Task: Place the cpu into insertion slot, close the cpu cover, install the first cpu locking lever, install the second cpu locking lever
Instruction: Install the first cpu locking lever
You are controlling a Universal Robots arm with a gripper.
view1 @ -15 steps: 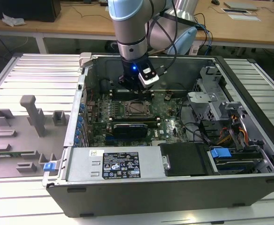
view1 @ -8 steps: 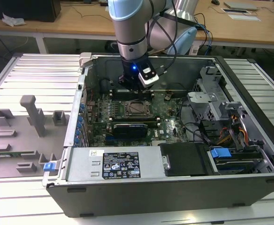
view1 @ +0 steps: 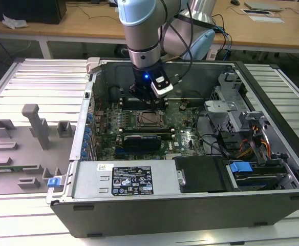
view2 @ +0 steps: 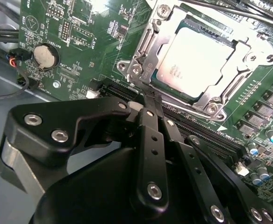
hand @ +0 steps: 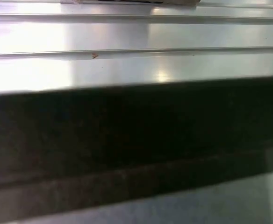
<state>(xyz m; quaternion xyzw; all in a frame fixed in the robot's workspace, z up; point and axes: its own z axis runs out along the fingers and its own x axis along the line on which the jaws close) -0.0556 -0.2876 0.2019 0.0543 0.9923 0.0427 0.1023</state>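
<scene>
The cpu [view2: 192,56], a square chip with a silvery top, lies in the insertion slot [view1: 149,119] on the green motherboard [view2: 89,42]. The cpu cover [view2: 241,70], a silver frame, lies flat over the chip's edges. A thin bright lever rod [view2: 192,113] runs along the socket side nearest my fingers. My gripper [view2: 149,99] is shut, with nothing seen between its black fingers. Its tips sit at the socket's corner, just over the long black memory slots [view2: 206,135]. In the exterior view the gripper [view1: 148,97] hangs inside the open case just behind the socket.
A long black card [view1: 142,139] lies in front of the socket, and a labelled metal box [view1: 131,179] beyond that. Drive bays and cables [view1: 241,133] fill the exterior view's right. A grey fixture tray [view1: 26,148] lies outside the case. The first wrist view shows a ribbed metal surface [hand: 136,37].
</scene>
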